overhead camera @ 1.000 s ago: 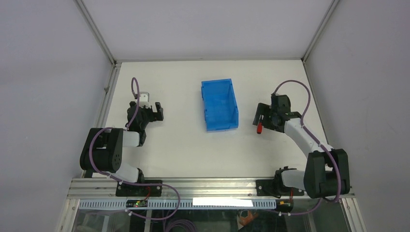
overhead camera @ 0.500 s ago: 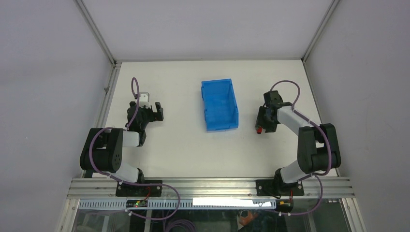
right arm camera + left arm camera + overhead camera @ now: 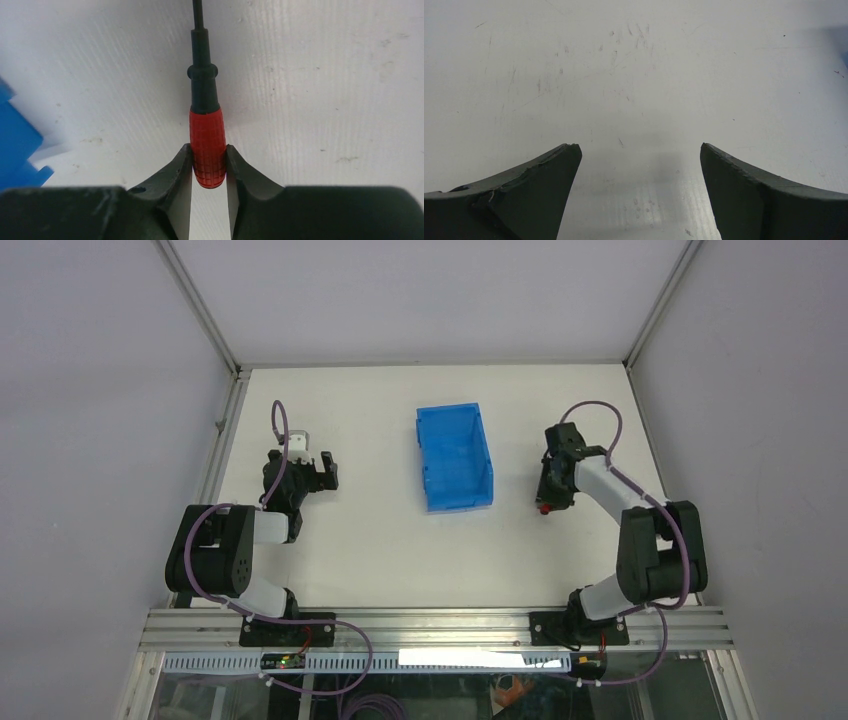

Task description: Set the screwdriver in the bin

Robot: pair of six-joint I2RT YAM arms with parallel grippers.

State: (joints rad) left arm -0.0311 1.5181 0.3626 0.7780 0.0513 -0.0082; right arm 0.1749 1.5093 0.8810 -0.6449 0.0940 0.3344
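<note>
arm bases: bolted side by side to the rail at the near edge of the table (image 3: 380, 550), one on the left and one on the right.
table: white, with fine scratches and scuff marks visible in both wrist views.
left gripper (image 3: 639, 150): jaws spread wide with only bare table between the fingers. It sits on the left side of the table, well apart from the bin.
right gripper (image 3: 208, 159): jaws drawn narrow and clamped on the screwdriver, one finger pressing each side of the handle's butt end.
screwdriver (image 3: 206, 140): red knurled handle, black collar, thin black shaft. The shaft points away from the right wrist camera and runs out of the top of that view. It is outside the bin, just to its right. Whether it touches the table cannot be told.
bin (image 3: 455, 460): bright blue and rectangular, mid-table between the two arms. It is near the right gripper but apart from it. A blue corner shows at the left edge of the right wrist view.
walls (image 3: 430, 300): plain grey, behind the table.
</note>
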